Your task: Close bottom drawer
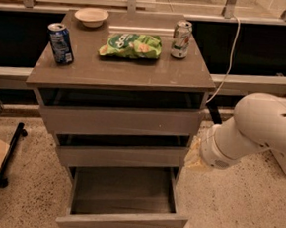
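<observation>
Camera view: bottom drawer sits at the lower centre of the frame, standing open w/ its flat front panel out towards the bottom edge and the shallow dark box bare inside. Above it, the two other grey drawer fronts, mid and top, sit further back, approx. flush under the table.

Pincer is at centre right, at the end of the white arm, which comes in from the right edge. It's just beside the cabinet's right side, level w/ the mid drawer front, i.e. above and right of the bottom drawer's back corner, and well up from its front panel. Only a pale yellowish tip shows; can't tell whether it's open or closed, or if it touches the cabinet. Nothing seen in its hold.

On the table: blue can at left, bowl at back, green snack bag in the centre, pale can at right.
</observation>
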`<state>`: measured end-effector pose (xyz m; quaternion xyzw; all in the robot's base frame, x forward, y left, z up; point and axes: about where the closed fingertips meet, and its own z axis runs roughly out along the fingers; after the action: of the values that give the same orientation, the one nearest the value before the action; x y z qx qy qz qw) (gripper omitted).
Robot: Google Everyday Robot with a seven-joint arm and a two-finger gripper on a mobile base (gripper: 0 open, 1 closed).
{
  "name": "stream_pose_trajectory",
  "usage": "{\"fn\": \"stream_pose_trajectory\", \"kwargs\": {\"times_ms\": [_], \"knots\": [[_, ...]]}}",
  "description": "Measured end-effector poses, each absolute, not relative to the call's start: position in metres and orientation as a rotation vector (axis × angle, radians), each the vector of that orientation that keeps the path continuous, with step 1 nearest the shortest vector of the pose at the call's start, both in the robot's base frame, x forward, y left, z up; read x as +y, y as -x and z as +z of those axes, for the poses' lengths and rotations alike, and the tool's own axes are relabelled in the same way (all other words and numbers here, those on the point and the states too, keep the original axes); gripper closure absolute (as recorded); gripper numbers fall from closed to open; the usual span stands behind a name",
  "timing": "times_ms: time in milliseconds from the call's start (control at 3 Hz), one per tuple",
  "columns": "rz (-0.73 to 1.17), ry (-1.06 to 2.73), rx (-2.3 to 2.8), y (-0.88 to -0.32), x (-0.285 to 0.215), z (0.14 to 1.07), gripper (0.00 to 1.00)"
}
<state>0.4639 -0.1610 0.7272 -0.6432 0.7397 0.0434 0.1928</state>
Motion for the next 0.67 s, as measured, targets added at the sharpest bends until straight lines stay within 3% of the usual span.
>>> {"fn": "stream_pose_trajectory", "kwargs": {"times_ms": [667], "knots": [[0.200, 1.821, 2.086, -0.467, -0.146, 0.687, 1.00]]}}
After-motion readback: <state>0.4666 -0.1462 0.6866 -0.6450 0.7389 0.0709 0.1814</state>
